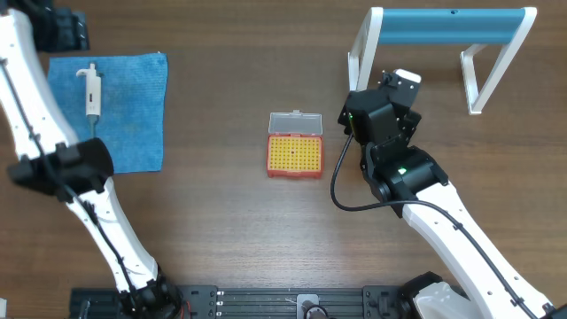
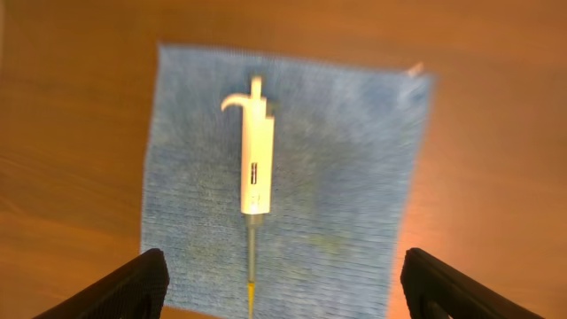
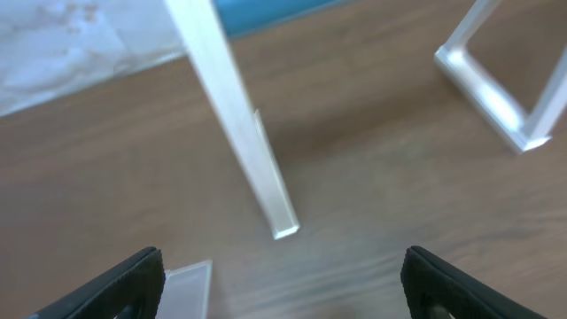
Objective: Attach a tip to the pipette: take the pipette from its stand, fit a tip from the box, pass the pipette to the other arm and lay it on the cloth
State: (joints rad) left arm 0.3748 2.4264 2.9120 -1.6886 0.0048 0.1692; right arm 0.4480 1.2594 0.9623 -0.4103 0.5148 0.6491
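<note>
The white pipette (image 1: 91, 91) lies on the blue cloth (image 1: 124, 124) at the table's left, hook end toward the far side. From the left wrist, the pipette (image 2: 256, 164) rests along the middle of the cloth (image 2: 354, 177), with a yellow tip (image 2: 252, 297) on its thin end. My left gripper (image 2: 283, 259) hangs open above the cloth, apart from the pipette and holding nothing. The tip box (image 1: 295, 156) stands open at the table's centre, full of yellow tips. My right gripper (image 3: 283, 259) is open and empty beside the stand's left leg (image 3: 266, 186).
The white stand with its blue bar (image 1: 452, 27) occupies the far right; its other foot (image 3: 496, 97) lies farther off. A corner of the tip box lid (image 3: 188, 285) sits by the right fingers. The left arm's elbow (image 1: 62, 166) overhangs the cloth's near edge.
</note>
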